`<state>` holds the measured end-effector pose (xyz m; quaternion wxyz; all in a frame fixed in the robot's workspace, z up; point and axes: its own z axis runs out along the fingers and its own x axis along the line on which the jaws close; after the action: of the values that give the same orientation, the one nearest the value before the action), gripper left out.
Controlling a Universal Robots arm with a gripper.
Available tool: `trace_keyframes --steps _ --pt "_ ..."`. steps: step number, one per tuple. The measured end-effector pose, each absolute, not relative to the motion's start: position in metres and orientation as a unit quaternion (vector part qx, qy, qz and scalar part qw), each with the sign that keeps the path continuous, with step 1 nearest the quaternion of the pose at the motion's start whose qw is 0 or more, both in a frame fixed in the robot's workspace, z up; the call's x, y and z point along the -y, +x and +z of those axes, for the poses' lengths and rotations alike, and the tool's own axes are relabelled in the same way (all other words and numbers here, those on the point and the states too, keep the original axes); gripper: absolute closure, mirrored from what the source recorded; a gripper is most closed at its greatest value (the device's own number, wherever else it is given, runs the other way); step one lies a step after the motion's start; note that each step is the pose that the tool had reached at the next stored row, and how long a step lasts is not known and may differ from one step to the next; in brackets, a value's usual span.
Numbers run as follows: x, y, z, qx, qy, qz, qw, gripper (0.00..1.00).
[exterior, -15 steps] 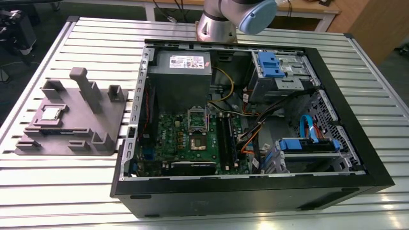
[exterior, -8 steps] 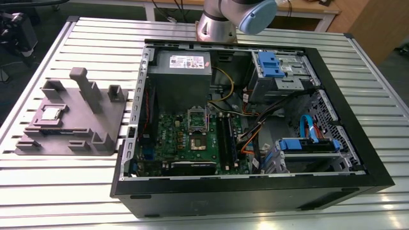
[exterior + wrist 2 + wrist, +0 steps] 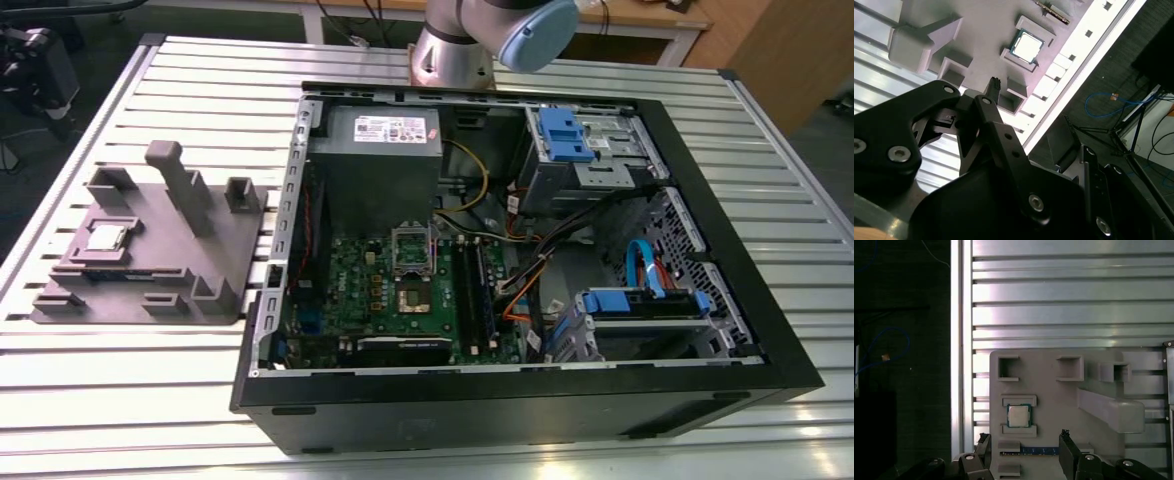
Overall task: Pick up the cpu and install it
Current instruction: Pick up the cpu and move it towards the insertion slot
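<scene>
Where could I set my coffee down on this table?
Bare table slats lie between the grey fixture holding the cpu and the near edge, also at the exterior view's right of the computer case. Inside the case is crowded.

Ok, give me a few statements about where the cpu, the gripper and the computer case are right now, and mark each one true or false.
1. The cpu lies in a pocket of the grey holder, outside the computer case. True.
2. The gripper is shut on the cpu. False: its fingers stand apart and empty, and the cpu lies free in the holder.
3. The case is open and the green motherboard shows inside. True.
4. The power supply sits on the grey holder. False: it is inside the case, beside the motherboard.
</scene>
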<state>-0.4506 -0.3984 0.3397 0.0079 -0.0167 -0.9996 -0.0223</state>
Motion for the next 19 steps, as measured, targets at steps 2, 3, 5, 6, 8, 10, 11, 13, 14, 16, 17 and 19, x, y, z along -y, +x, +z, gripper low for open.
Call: trace_keyframes --steps 2,3,5,6,8,10,11,13,14,16,17,19 --pt "0.398 -0.451 0.339 1.0 -0.017 -0.022 0.008 0.35" --pt "0.398 -0.451 0.339 1.0 -0.017 -0.022 0.008 0.35" --pt "0.398 -0.451 0.339 1.0 -0.017 -0.022 0.008 0.35" --pt "0.398 -0.451 0.339 1.0 -0.017 -0.022 0.008 0.35" --pt "0.398 -0.451 0.338 1.0 -0.017 -0.022 0.008 0.35" --pt "0.398 -0.451 0.336 1.0 -0.017 -0.022 0.008 0.35" --pt "0.398 -0.451 0.335 1.0 -0.017 -0.022 0.008 0.35" --pt "0.398 -0.451 0.331 1.0 -0.017 -0.022 0.009 0.35" --pt "0.398 -0.451 0.33 1.0 -0.017 -0.022 0.009 0.35" --pt "0.399 -0.451 0.326 1.0 -0.017 -0.022 0.009 0.35" --pt "0.4 -0.451 0.324 1.0 -0.017 -0.022 0.009 0.35" --pt "0.404 -0.451 0.321 1.0 -0.017 -0.024 0.009 0.35"
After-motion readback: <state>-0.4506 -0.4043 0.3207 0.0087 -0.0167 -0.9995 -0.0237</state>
